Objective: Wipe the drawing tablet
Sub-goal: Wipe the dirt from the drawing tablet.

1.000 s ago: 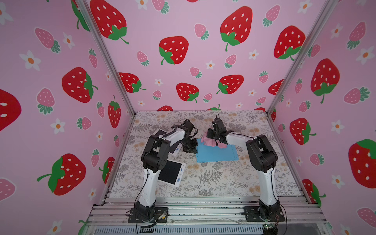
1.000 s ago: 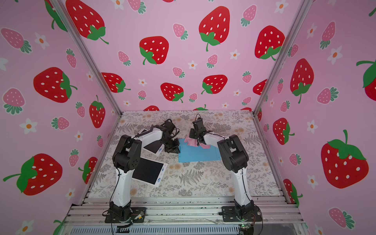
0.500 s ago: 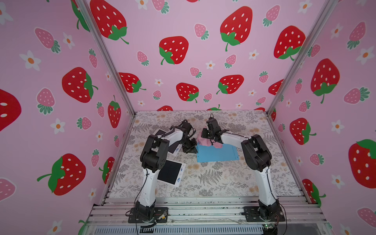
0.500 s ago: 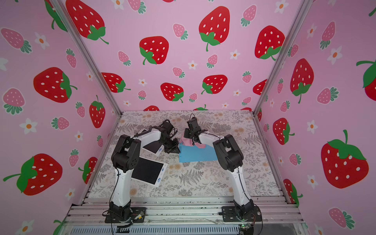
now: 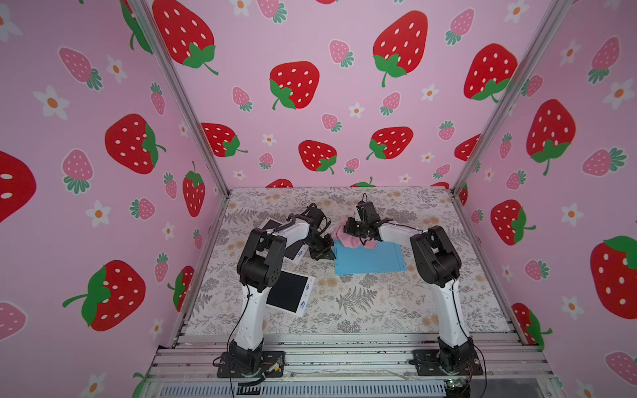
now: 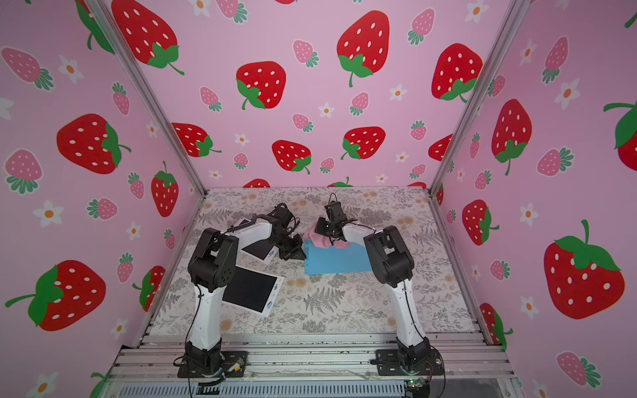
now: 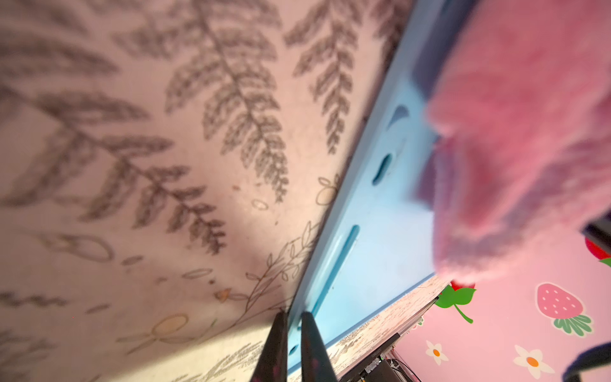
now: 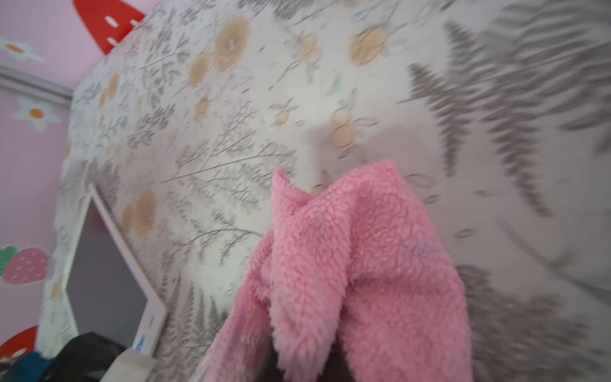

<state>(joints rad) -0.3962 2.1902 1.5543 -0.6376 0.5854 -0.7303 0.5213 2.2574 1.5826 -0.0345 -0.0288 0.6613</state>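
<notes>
The blue drawing tablet (image 5: 368, 260) (image 6: 336, 260) lies flat in the middle of the floral table. My left gripper (image 5: 328, 255) (image 6: 299, 255) is shut on its left edge. In the left wrist view the two dark fingers pinch the blue rim (image 7: 292, 314). A fluffy pink cloth (image 5: 346, 236) (image 6: 319, 236) (image 8: 347, 264) rests on the tablet's far left corner. My right gripper (image 5: 358, 233) (image 6: 330, 233) is shut on the cloth from above, and the cloth hides its fingertips. In the left wrist view the cloth (image 7: 515, 132) covers part of the blue surface (image 7: 380, 231).
Two white tablets with black screens lie at the left, one near the front (image 5: 291, 292) (image 6: 253, 290), one further back under the left arm (image 5: 275, 227) (image 6: 260, 249) (image 8: 105, 281). Pink strawberry walls enclose the table on three sides.
My right gripper has dragged the pink cloth a little to the left along the tablet's far edge. The left gripper has stayed at the tablet's left edge.
</notes>
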